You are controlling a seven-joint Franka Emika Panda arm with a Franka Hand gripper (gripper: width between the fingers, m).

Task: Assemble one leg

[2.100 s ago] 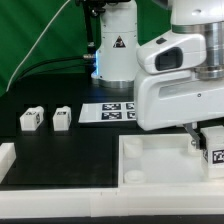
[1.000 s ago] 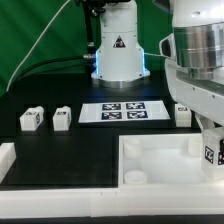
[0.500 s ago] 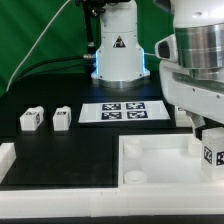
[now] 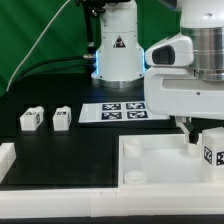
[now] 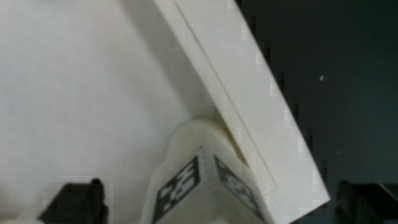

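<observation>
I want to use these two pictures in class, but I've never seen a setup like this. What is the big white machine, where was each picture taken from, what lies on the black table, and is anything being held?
The big white machine is a robot arm; its two-finger gripper hangs low at the exterior view's right. That picture comes from a camera standing off the arm. The other comes from a camera on the wrist, looking down past the dark fingertips.

On the black table lie a large white square tray with a raised rim, two loose small white block-like legs with marker tags, and a flat white marker board with four black tags.

A third tagged leg stands at the tray's corner. The gripper is open and not holding it.
</observation>
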